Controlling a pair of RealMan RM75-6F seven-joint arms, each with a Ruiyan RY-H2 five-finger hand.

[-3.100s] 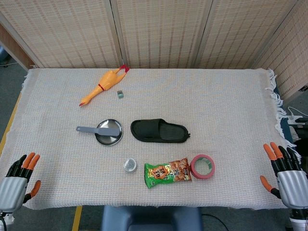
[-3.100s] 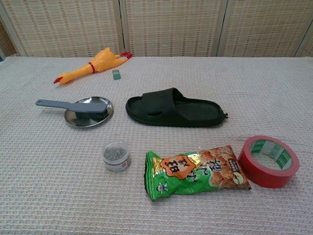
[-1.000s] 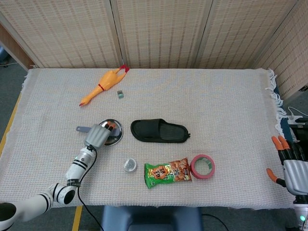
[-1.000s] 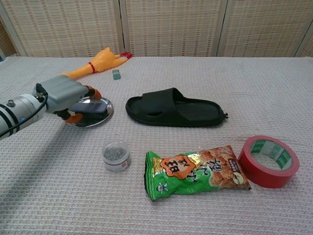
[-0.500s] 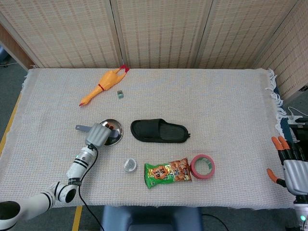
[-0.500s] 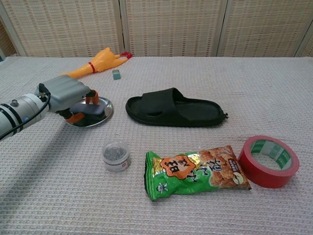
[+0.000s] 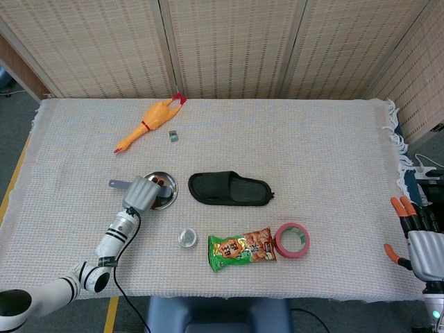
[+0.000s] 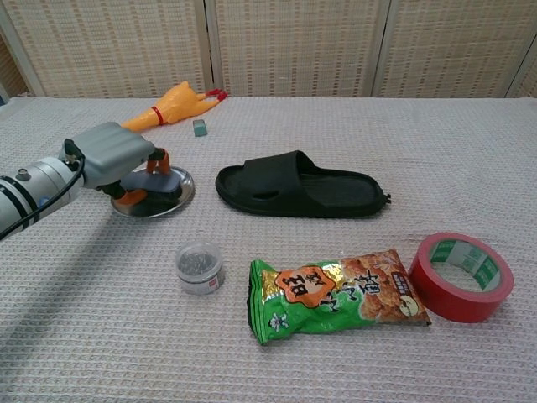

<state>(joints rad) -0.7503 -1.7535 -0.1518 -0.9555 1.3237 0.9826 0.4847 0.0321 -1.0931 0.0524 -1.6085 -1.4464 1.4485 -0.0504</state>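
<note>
Grey brush (image 8: 161, 179) lies on the steel plate (image 8: 180, 198) toward the worktop's left edge, left robot hand (image 8: 117, 159) clasped around it. Black slipper (image 8: 294, 186) just beside. Right robot hand (image 7: 421, 244) off the right edge, fingers spread, holding nothing.

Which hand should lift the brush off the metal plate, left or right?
Left. The left hand is already closed around the brush over the metal plate. The right hand sits open at the right table edge.

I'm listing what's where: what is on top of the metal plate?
A grey brush lies on the metal plate, gripped by the left hand. The hand covers part of its handle.
</note>
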